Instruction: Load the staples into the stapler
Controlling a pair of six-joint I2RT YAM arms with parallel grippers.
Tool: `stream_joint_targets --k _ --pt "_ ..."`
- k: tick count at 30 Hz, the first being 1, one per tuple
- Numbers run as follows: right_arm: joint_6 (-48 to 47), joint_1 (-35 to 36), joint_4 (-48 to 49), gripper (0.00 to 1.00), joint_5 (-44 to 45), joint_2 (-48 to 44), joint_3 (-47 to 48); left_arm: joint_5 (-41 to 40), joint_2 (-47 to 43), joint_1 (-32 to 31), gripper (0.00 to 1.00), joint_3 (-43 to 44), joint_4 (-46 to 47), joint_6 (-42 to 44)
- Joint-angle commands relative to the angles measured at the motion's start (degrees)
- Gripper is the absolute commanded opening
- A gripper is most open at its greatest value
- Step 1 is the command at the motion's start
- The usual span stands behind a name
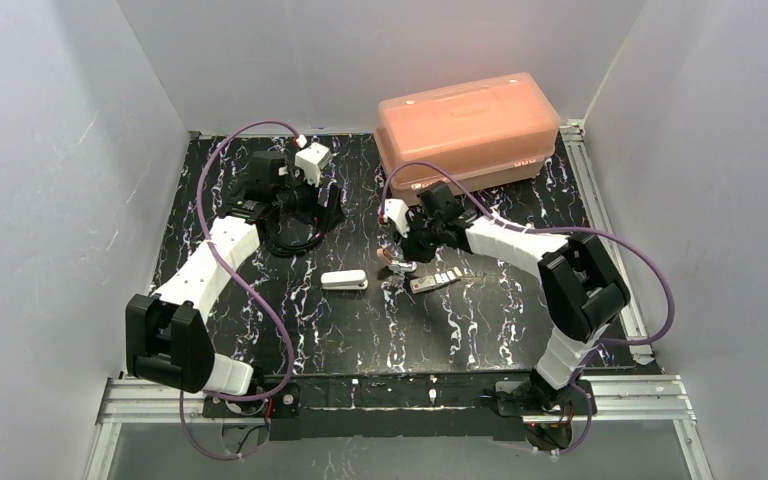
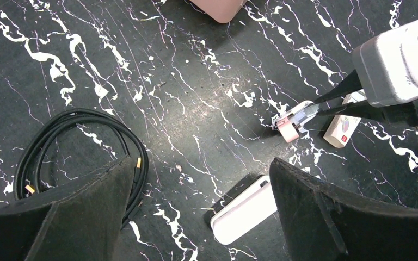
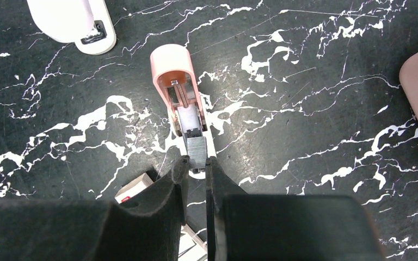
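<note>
The white stapler (image 1: pixel 345 281) lies flat mid-table, also in the left wrist view (image 2: pixel 245 215) close to my right-hand finger. My left gripper (image 2: pixel 200 163) hovers open above the table, holding nothing. My right gripper (image 3: pixel 196 163) is shut on a grey strip of staples (image 3: pixel 197 148), which it holds at the near end of a pinkish-tan block (image 3: pixel 173 68) with a metal channel inside. The strip's far end lies in line with that channel. The white stapler's end (image 3: pixel 71 22) shows at the upper left of the right wrist view.
A small whitish staple packet (image 1: pixel 438 281) lies right of my right gripper, also under its left finger (image 3: pixel 136 187). A coiled black cable (image 2: pixel 76 141) lies at the back left. An orange lidded box (image 1: pixel 470 125) stands at the back.
</note>
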Motion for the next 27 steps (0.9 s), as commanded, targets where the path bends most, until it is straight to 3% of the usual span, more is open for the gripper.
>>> stream_joint_targets --k 1,27 --pt "-1.6 0.2 0.3 0.16 -0.4 1.4 2.9 0.8 -2.2 0.3 0.93 -0.4 0.2 0.7" --pt "-3.0 0.1 -1.4 0.15 -0.9 3.3 3.9 3.1 -2.1 0.4 0.94 -0.6 0.1 0.9"
